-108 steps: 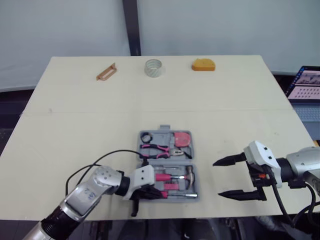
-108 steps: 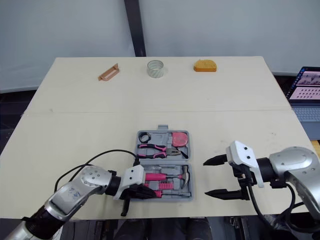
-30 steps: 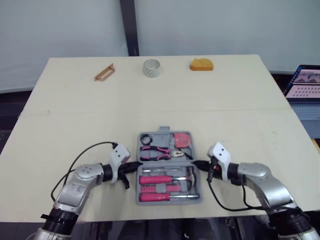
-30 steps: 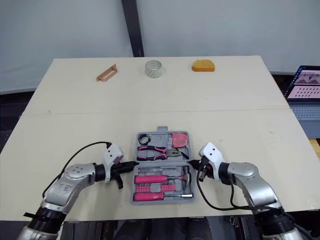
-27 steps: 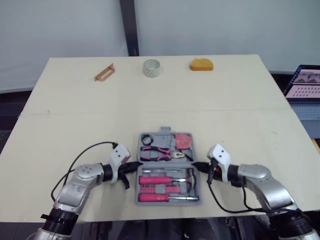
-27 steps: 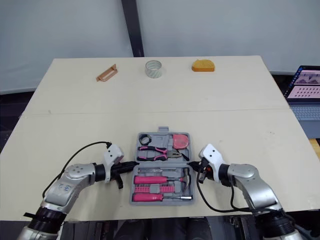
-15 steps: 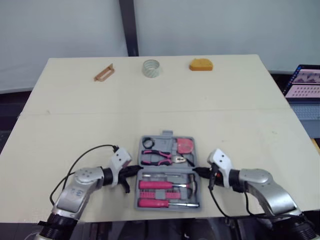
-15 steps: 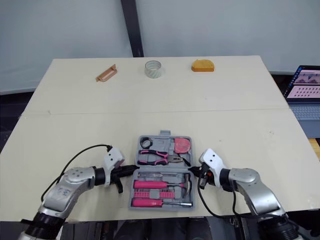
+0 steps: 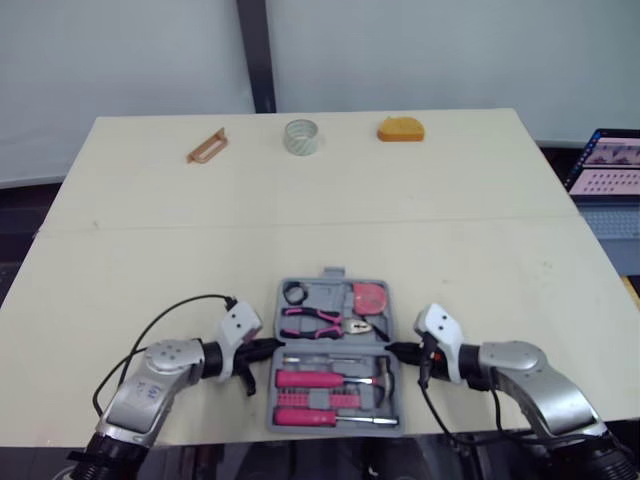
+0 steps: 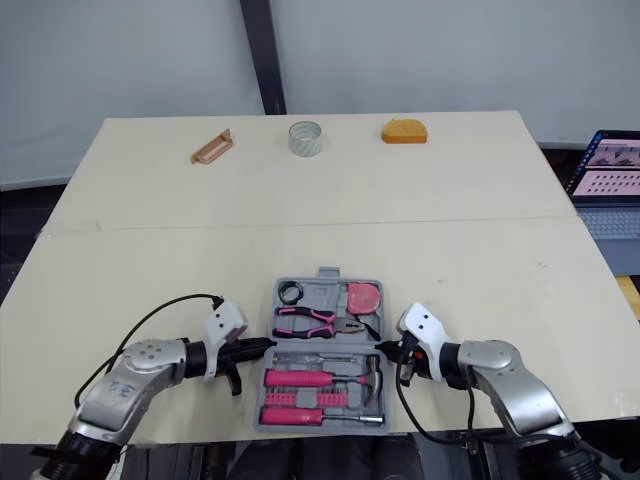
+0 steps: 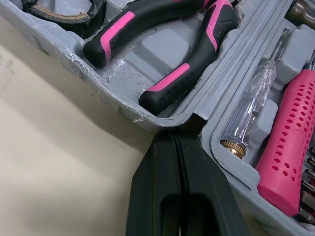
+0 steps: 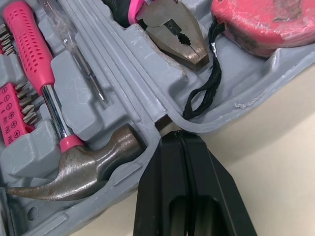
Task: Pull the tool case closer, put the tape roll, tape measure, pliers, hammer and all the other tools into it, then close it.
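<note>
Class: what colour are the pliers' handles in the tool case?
The pliers are black with pink stripes; the left wrist view shows this best.

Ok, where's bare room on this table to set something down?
Bare: the band between the tool case and the far row: clear glass cup, orange object, tan handle. Crowded: near edge, left tool and right tool flanking the case.

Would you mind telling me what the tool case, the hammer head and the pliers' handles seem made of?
The tool case looks like moulded grey plastic, matte, its rim frayed white. The hammer head looks like steel: dull grey sheen. The pliers' handles seem rubber or soft plastic, black with pink inlays.
</note>
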Controlling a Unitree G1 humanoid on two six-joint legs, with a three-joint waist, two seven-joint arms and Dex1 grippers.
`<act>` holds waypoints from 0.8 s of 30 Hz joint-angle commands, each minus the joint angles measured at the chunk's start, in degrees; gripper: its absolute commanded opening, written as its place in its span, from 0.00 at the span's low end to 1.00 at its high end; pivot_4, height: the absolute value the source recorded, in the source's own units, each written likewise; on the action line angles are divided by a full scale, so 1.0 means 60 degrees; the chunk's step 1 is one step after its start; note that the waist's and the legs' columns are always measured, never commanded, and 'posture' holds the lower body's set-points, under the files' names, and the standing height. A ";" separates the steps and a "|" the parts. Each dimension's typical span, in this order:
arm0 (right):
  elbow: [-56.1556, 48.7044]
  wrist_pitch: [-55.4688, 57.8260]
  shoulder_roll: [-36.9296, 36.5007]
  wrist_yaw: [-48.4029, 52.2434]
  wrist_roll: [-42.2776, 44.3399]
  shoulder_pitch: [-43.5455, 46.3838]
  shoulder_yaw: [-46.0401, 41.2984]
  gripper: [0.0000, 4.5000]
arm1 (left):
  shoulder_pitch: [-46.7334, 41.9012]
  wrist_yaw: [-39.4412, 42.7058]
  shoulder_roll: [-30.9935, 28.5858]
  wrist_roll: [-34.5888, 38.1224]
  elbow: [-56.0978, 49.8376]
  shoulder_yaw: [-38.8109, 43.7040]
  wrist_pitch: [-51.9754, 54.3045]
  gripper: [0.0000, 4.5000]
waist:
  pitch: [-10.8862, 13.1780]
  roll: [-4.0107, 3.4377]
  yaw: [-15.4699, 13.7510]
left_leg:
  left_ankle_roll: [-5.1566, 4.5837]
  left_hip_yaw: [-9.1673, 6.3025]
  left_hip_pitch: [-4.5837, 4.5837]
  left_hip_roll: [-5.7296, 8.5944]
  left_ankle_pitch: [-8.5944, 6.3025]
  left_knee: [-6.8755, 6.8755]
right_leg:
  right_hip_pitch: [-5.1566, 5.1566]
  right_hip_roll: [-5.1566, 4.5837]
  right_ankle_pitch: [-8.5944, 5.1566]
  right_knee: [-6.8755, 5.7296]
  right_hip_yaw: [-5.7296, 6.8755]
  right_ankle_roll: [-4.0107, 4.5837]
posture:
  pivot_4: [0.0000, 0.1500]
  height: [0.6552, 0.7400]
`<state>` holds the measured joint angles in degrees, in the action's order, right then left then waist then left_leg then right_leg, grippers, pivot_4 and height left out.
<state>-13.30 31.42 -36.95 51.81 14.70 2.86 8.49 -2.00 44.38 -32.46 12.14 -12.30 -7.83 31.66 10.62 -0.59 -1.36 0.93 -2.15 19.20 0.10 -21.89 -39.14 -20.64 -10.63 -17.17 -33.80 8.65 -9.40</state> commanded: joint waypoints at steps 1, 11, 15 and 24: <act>-0.0512 -0.0016 0.0064 0.0268 0.0337 -0.0105 0.0177 0.01 | 0.0285 0.0270 -0.0009 0.0131 -0.0219 -0.0443 0.0180 0.00 | 0.0000 0.0000 -0.0001 | 0.0000 0.0000 0.0000 0.0000 0.0000 0.0000 | 0.0000 0.0000 0.0000 0.0000 0.0000 0.0000 | 1.00 1.00; -0.0469 -0.0066 0.0067 0.0265 0.0293 -0.0122 0.0216 0.01 | 0.0411 0.0244 -0.0075 0.0170 -0.0369 -0.0405 0.0376 0.00 | -0.0001 -0.0001 -0.0002 | 0.0000 0.0001 -0.0001 0.0000 0.0000 0.0000 | 0.0000 0.0000 0.0000 0.0000 -0.0002 0.0000 | 1.00 1.00; -0.0463 -0.0067 0.0077 0.0243 0.0280 -0.0118 0.0219 0.01 | 0.0433 0.0230 -0.0077 0.0176 -0.0412 -0.0421 0.0434 0.00 | -0.0001 -0.0002 -0.0002 | 0.0000 0.0001 -0.0001 0.0000 0.0000 0.0000 | 0.0000 0.0000 0.0000 0.0001 -0.0002 0.0000 | 1.00 1.00; -0.0416 -0.0106 0.0096 0.0200 0.0230 -0.0094 0.0235 0.01 | 0.0507 0.0264 -0.0188 0.0197 -0.0580 -0.0431 0.0604 0.00 | -0.0001 -0.0002 -0.0002 | 0.0000 0.0001 -0.0001 0.0000 0.0000 0.0001 | 0.0000 0.0000 0.0000 0.0002 -0.0002 0.0000 | 1.00 1.00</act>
<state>-13.46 31.38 -36.94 51.81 14.77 2.54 8.63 -0.44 44.49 -33.52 12.67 -15.05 -7.86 34.49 10.61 -0.60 -1.37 0.93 -2.14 19.19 0.10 -21.90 -39.14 -20.64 -10.63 -17.17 -33.79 8.64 -9.40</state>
